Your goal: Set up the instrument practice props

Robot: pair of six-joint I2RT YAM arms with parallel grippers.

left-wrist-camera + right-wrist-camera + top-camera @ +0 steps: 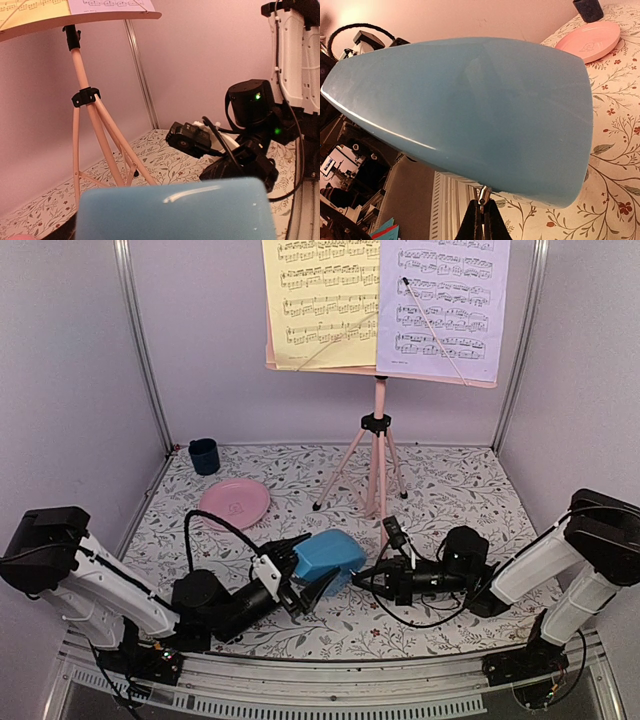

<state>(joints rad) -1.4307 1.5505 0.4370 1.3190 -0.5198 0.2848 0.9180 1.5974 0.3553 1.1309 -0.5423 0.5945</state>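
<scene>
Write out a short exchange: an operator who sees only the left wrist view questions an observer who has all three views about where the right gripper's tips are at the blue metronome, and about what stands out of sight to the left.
Operator: The blue metronome fills the bottom of my picture and hides the tips of the right gripper. Where are they?
Observer: They are closed on a small metal pin that sticks out at the metronome's lower edge.
Operator: Is there anything off to my left that I can't see?
Observer: Yes. A small dark blue cup stands at the far left, behind a round pink plate.
</scene>
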